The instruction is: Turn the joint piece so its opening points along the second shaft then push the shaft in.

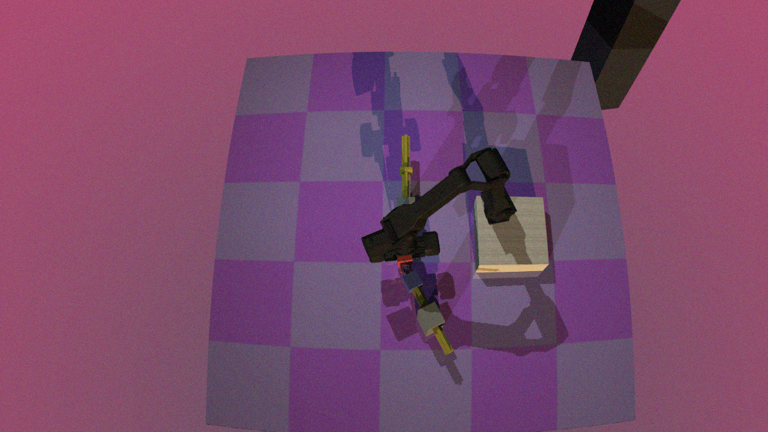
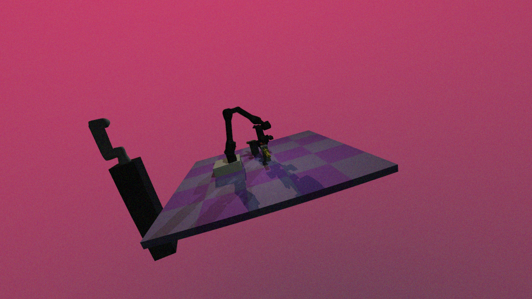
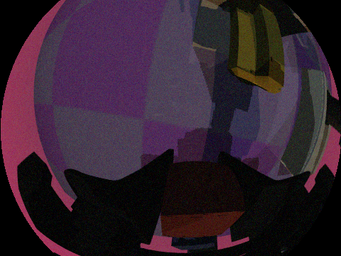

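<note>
The red joint piece (image 1: 404,261) (image 3: 202,188) is hinged to a blue fork (image 1: 412,281) on the first yellow shaft (image 1: 444,341), which passes through a pale block (image 1: 430,317). My gripper (image 1: 405,250) (image 3: 196,155) is shut on the red piece, one finger on each side. The second yellow shaft (image 1: 405,150) (image 3: 246,39) has a collar (image 1: 406,170) and runs into its grey block (image 1: 407,201), partly under the arm in the top view. The second shaft's end stands apart from the red piece in the wrist view. The red piece's opening is hidden, so its exact direction cannot be told.
The arm's pale base block (image 1: 515,241) (image 2: 227,169) stands on the checkered table (image 1: 246,300) (image 2: 342,156) beside the shafts. A dark post (image 1: 625,56) (image 2: 130,193) rises at a table corner, with a dark grey bent part (image 2: 100,139) above it. Shadows cross the table.
</note>
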Robot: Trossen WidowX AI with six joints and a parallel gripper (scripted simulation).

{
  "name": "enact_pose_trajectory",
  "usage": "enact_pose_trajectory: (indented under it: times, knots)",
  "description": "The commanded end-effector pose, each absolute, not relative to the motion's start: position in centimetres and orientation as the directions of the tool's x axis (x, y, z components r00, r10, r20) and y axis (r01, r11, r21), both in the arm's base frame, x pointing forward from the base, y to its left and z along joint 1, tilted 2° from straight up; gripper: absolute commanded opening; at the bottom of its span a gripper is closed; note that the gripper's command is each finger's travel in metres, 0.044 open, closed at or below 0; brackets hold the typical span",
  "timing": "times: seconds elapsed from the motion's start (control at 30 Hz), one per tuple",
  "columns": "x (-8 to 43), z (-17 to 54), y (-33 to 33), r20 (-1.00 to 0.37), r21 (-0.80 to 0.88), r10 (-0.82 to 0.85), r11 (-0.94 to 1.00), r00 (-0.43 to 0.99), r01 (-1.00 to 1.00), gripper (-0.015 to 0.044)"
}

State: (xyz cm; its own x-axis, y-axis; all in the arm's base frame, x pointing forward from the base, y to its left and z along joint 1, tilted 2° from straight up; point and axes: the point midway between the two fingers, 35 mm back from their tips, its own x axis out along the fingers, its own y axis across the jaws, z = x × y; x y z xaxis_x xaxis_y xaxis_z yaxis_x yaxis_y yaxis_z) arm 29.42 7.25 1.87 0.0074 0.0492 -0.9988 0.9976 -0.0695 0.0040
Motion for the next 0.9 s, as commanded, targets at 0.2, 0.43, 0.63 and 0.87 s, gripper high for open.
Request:
enact_pose_trajectory:
  times: [0.2, 0.43, 0.63, 0.87]
  knots:
    - [29.42, 1.87, 7.25, -0.999, 0.004, 0.049, -0.070, 0.007, 0.998, 0.0147]
    - [29.42, 1.87, 7.25, -0.999, 0.004, 0.049, -0.070, 0.007, 0.998, 0.0042]
    - [29.42, 1.87, 7.25, -0.999, 0.004, 0.049, -0.070, 0.007, 0.998, 0.0000]
    - [28.98, 2.02, 7.31, -1.000, 0.001, 0.018, -0.158, 0.004, 0.987, 0.0000]
